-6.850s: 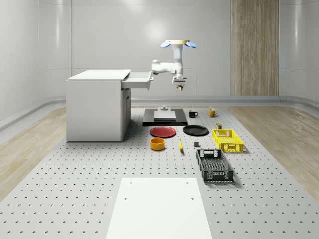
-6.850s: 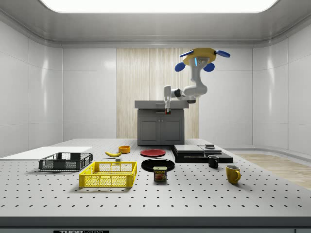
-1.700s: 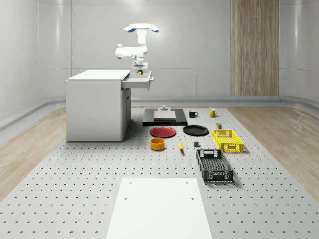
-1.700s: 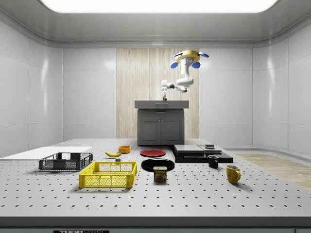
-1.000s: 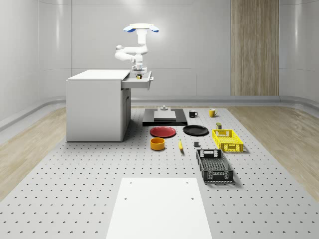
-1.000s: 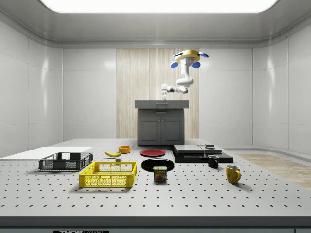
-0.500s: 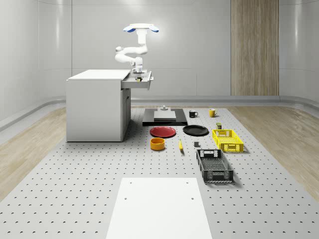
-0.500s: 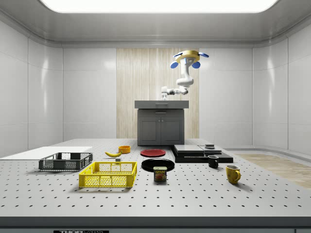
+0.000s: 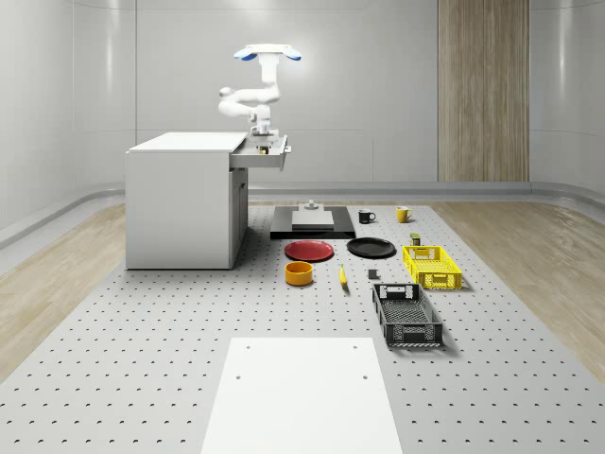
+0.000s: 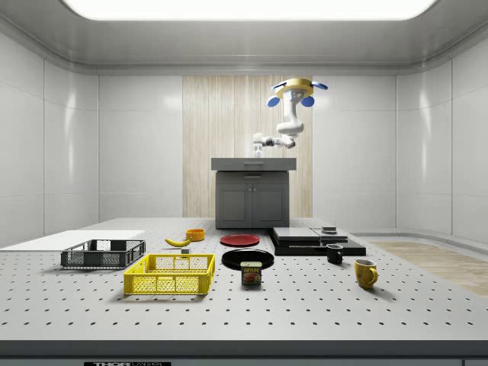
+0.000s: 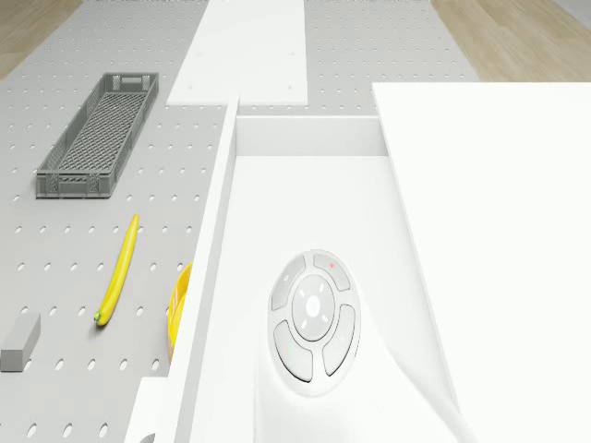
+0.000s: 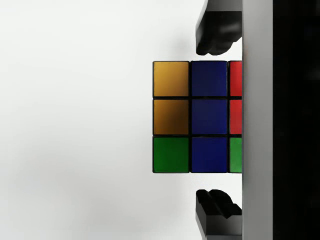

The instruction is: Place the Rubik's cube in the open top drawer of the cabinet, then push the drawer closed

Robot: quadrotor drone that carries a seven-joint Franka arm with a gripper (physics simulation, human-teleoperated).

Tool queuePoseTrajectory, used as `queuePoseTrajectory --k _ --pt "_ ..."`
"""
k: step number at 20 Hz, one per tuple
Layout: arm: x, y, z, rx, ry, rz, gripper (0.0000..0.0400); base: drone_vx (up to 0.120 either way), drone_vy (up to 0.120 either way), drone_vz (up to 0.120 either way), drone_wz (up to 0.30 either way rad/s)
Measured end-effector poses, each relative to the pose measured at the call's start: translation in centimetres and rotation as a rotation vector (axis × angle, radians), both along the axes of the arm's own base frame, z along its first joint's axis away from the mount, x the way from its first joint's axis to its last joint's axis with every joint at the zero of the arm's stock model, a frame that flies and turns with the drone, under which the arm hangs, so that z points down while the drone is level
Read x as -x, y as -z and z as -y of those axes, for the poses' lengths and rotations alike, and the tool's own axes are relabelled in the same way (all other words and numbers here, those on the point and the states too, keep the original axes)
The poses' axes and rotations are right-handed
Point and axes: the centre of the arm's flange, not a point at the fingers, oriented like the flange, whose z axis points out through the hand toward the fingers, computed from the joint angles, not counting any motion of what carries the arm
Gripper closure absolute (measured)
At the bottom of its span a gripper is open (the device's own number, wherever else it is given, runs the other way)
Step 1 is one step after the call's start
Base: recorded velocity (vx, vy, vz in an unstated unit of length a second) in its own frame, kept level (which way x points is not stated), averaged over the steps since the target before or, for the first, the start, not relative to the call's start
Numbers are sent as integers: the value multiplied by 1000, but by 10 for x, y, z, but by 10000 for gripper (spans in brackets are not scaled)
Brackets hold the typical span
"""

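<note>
The cabinet (image 9: 184,199) is standing near the far edge of the bench (image 9: 142,359), its open top drawer (image 9: 263,153) projecting from the side that faces the trays and plates. The drone (image 9: 268,53) is hovering over that drawer, the arm bending down from it so that the gripper (image 9: 261,135) is hanging just above the drawer's inside. In the wrist view the Rubik's cube (image 12: 197,117) is lying on the drawer's white floor, directly between the two dark fingers (image 12: 217,32), which are standing apart with a clear gap showing at each face of the cube. So the cube appears to be released and resting in the drawer. The coming move is likely turning on the drawer front (image 11: 205,268): the gripper would need to be getting outside it to push toward the cabinet body.
</note>
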Motion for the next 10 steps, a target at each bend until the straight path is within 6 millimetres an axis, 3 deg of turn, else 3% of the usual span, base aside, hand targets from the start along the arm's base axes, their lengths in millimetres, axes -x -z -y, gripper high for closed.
queuePoseTrajectory --k 10 --pt "0 17 0 0 0 0 0 -112 120 116 0"
